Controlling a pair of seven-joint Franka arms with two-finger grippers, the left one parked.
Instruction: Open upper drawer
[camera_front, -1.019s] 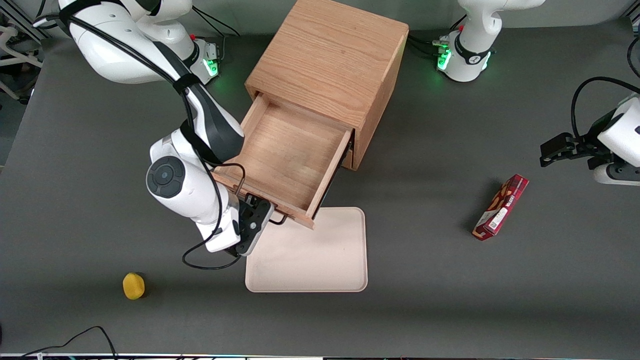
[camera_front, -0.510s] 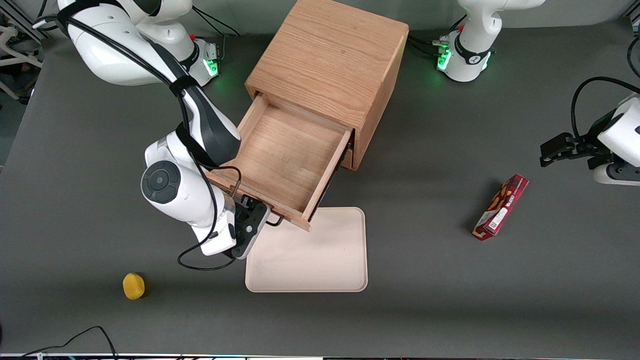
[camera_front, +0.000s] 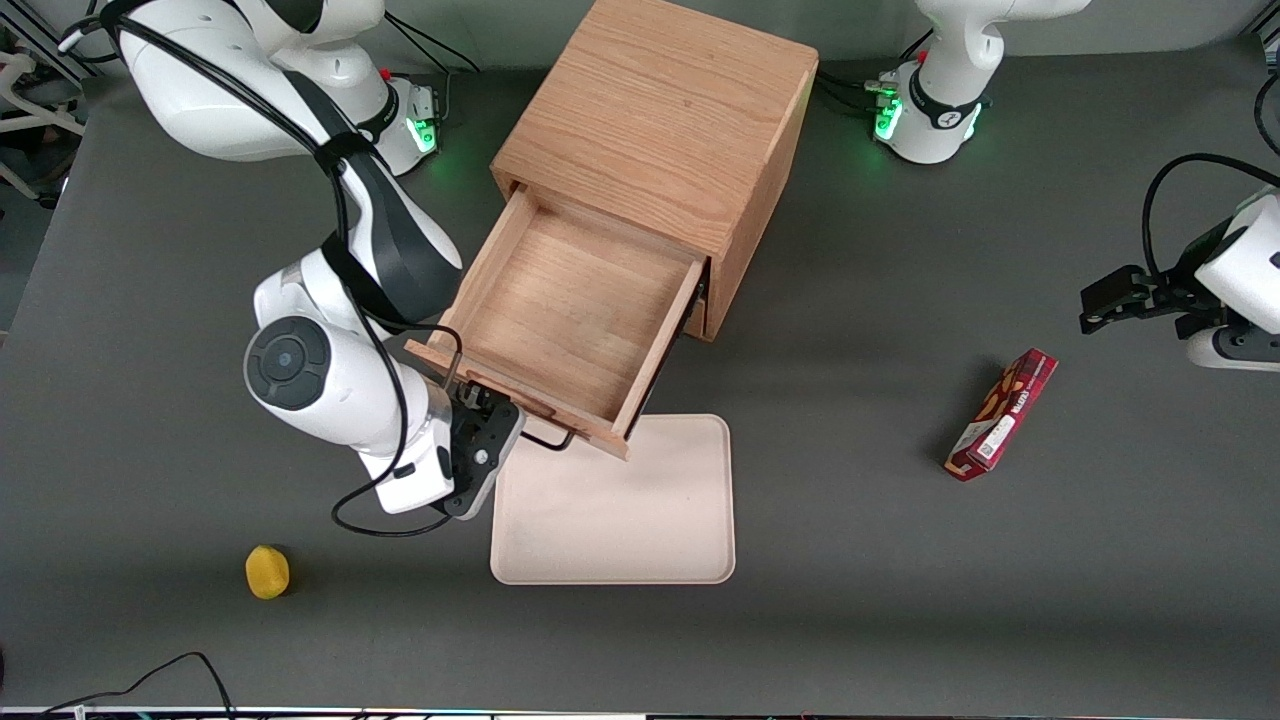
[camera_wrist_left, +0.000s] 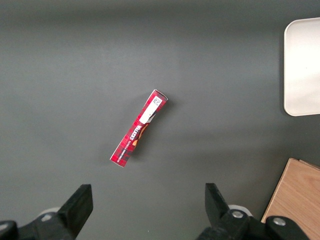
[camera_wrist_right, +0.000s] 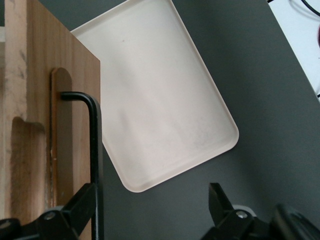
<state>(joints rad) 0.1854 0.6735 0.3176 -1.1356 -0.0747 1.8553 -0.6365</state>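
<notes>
- The black two-finger gripper (camera_front: 487, 412) of the working right arm sat at the front panel of the light oak upper drawer (camera_front: 570, 310), at the end of that panel toward the working arm's end of the table.
- Its fingers (camera_wrist_right: 75, 210) were spread apart; in the right wrist view the drawer's wide black wire handle (camera_wrist_right: 94, 150) ran down past the inner edge of one finger, with open space between that bar and the second finger. Whether the finger touched the bar could not be told.
- The upper drawer stood pulled well out of the boxy light oak cabinet (camera_front: 660, 130), its shallow wooden tray body open to view from above and bare inside.
- The drawer's front panel projected toward the front camera, its corner overhanging the edge of the flat cream rectangular tray with rounded corners (camera_front: 640, 520) lying on the dark grey tabletop (camera_front: 850, 620).
- The cream tray lay nearer to the front camera than the cabinet, just beside the gripper.
- A small yellow rounded object (camera_front: 267, 572) rested on the tabletop toward the working arm's end, nearer to the front camera than the gripper and well apart from the tray.
- A slim red rectangular snack box (camera_front: 1002, 414) lay flat toward the parked arm's end of the table, well apart from the cabinet and the tray.
</notes>
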